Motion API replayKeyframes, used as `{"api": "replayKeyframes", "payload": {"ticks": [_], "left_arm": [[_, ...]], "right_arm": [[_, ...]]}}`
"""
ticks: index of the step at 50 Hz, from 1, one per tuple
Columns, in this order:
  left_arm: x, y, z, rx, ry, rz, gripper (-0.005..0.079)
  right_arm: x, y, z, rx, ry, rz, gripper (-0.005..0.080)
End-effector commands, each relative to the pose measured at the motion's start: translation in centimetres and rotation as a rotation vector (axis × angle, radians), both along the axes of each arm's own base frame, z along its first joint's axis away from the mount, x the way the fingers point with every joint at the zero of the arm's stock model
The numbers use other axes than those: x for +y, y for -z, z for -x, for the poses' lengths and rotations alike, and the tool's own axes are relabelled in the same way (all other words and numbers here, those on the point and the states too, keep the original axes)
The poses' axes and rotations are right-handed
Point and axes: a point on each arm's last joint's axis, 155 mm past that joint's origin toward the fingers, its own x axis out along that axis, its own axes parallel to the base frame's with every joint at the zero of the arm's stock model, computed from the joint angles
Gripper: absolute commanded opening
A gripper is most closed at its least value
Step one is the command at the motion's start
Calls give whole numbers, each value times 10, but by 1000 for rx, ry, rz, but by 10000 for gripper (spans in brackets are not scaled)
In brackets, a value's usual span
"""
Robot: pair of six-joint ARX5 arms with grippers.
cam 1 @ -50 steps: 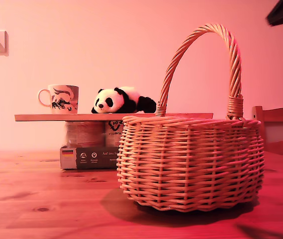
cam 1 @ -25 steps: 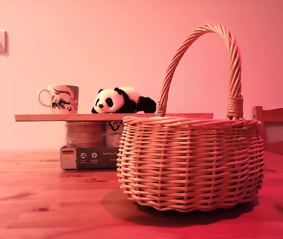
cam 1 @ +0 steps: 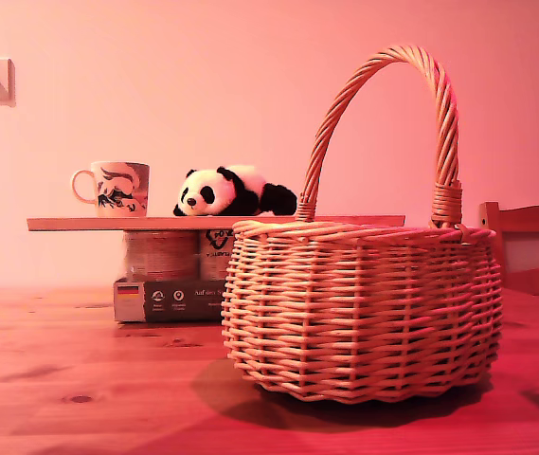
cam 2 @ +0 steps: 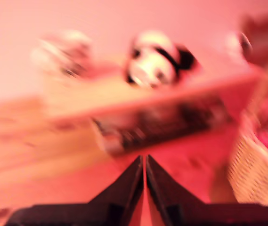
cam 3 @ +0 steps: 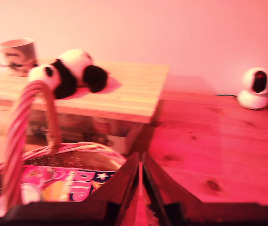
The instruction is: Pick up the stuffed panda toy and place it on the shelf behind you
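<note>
Exterior view: the dark arm seen a second ago is gone; the stuffed panda toy [cam 1: 234, 192] lies unmoved on the shelf [cam 1: 89, 224] beside the mug [cam 1: 114, 188]; placement looks done; my first gripper [cam 2: 144, 162] and my second gripper [cam 3: 140, 159] are clenched empty.

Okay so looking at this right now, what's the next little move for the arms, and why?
Probably none beyond easing both arms back and stopping. The stuffed panda toy already lies on the shelf beside the mug; my first gripper and my second gripper are shut on nothing.
</note>
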Motion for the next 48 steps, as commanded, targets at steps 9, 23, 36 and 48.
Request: {"api": "replayKeyframes", "payload": {"ticks": [9,23,36,48], "left_arm": [[14,21,1,-4,-70,61,-21],[-1,4,6,-100,22,81,-21],[-13,-4,10,-127,87,93,-21],[-12,-11,10,-152,87,107,-21]], "right_arm": [[9,11,4,14,-53,10,-13],[12,17,7,39,-78,16,-13],[11,33,11,103,-76,31,-13],[9,58,19,205,-76,51,-13]]}}
